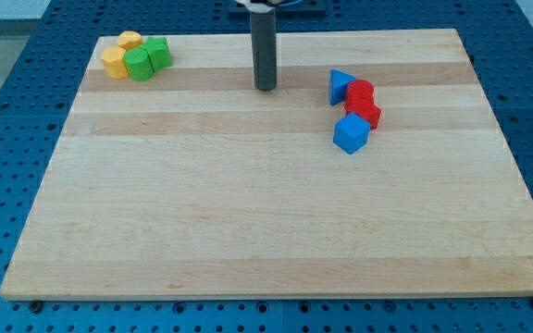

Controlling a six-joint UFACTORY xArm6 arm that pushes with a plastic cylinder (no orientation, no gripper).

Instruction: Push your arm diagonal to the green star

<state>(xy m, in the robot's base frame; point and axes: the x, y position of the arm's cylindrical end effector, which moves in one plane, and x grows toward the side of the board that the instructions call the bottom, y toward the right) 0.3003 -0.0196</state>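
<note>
My tip rests on the wooden board near the view's top, in the middle. At the view's top left sits a tight cluster: a green block, a second green block, a yellow block and another yellow block. I cannot tell which green block is the star. The tip is well to the right of this cluster and slightly lower in the view. It touches no block.
To the tip's right sits another group: a blue triangular block, a red block, a second red block and a blue cube. Blue perforated table surface surrounds the board.
</note>
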